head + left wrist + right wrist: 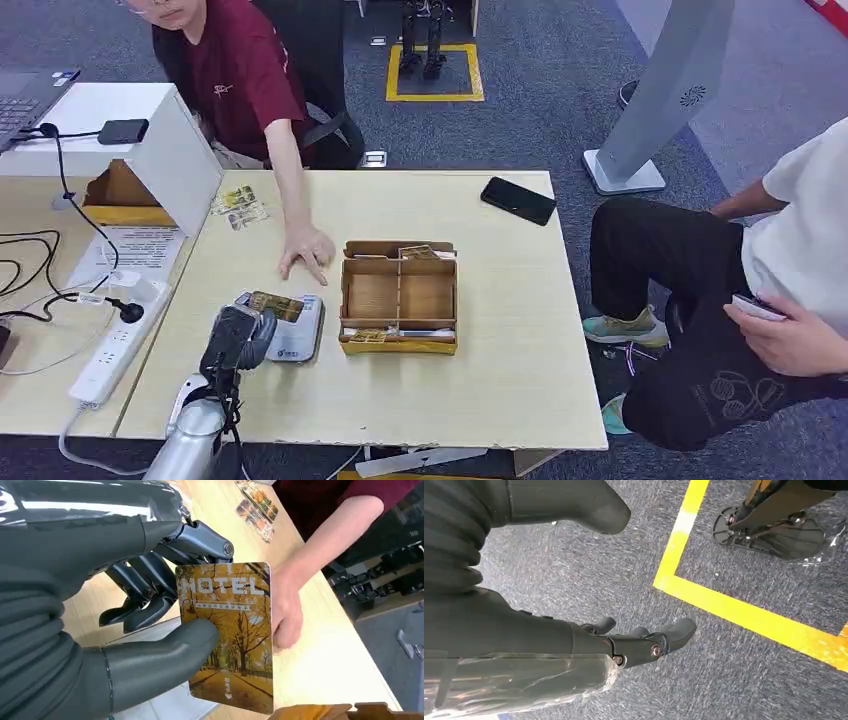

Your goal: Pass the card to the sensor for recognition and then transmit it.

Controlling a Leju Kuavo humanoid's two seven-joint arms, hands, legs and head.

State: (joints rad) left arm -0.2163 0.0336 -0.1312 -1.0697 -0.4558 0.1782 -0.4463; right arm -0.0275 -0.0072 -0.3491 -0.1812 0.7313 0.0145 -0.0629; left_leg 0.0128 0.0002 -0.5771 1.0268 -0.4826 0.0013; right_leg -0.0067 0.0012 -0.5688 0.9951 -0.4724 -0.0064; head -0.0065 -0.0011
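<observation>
Left hand point(240, 336) grips the card point(276, 305) between its thick grey thumb point(165, 655) and the darker fingers point(145, 587) behind it. In the left wrist view the thumb presses on the card's printed face, a yellow tree-lined avenue under the word HOTEL, while the fingers curl at its back. From the head view the card sticks out beyond the hand, lying nearly flat just above the sensor point(298, 340), a pale flat pad that rests on the wooden table point(500, 380) directly beyond the fingers. Whether the card touches the sensor cannot be told.

Just past the card, a person's hand point(306, 250) rests fingers-down on the table; its arm leads back to a dark red sleeve. To the right of the robot hand stands a cardboard box point(399, 298) with compartments, some holding further cards. More loose cards point(238, 205) lie farther off, beyond the person's hand, near a white box point(150, 130). A white power strip point(115, 345) lies to the left of the robot hand, and a black phone point(517, 200) lies well away toward the far right of the table.

Right hand point(639, 640) hangs over grey carpet crossed by a yellow line point(734, 612); its fingers are loosely bent and apart, with nothing in them.
</observation>
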